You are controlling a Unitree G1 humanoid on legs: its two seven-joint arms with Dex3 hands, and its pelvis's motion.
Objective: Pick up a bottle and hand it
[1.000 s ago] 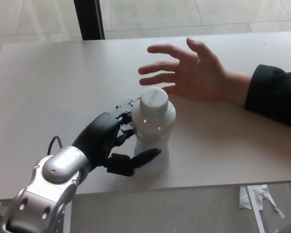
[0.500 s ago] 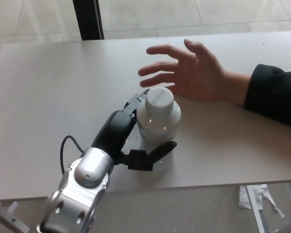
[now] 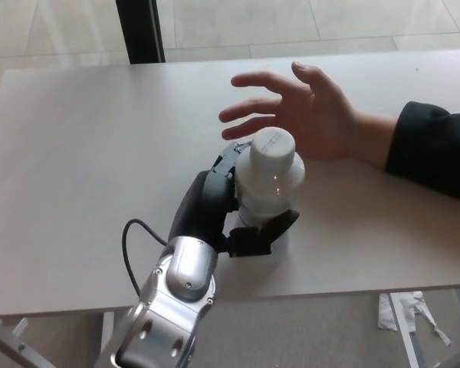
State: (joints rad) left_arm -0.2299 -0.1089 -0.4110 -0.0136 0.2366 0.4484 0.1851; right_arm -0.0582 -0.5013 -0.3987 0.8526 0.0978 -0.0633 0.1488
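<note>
A white bottle with a white cap stands upright in my left hand, which is shut on it: thumb across its front low down, fingers behind it. The bottle is just in front of a person's open hand, which reaches in from the right over the pale table, fingers spread, dark sleeve at the right edge. The bottle's cap sits close under the person's fingers; I cannot tell whether they touch. My right hand is out of sight.
My silver left forearm crosses the table's near edge, with a black cable looping beside it. A dark post stands behind the table's far edge. Tiled floor lies beyond and below.
My left hand has carried the bottle to the right and farther away, toward the person's hand. The person's hand has stayed nearly in place.
</note>
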